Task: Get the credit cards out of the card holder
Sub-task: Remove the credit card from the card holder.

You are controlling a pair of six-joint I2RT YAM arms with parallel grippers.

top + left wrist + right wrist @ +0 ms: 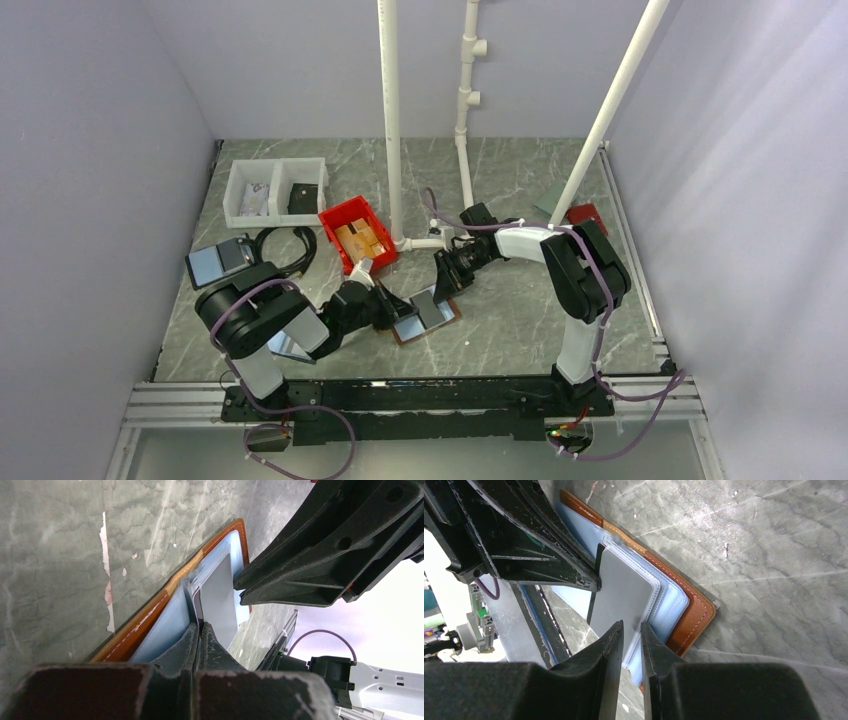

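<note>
Brown card holder pinched by shut left claw; right claw narrowly parted.

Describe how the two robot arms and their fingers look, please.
Both arms look alike: the left arm and right arm have bulky black joints, white links and looping purple cables. The fingers are black tapering wedges with scuffed, pale-scratched edges.

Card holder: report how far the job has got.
Done: the card holder lies open on the table. In hand: the left gripper is shut on an edge of the grey leaf, and the right gripper is poised slightly open at its other end. Left: no card looks pulled free yet.
</note>
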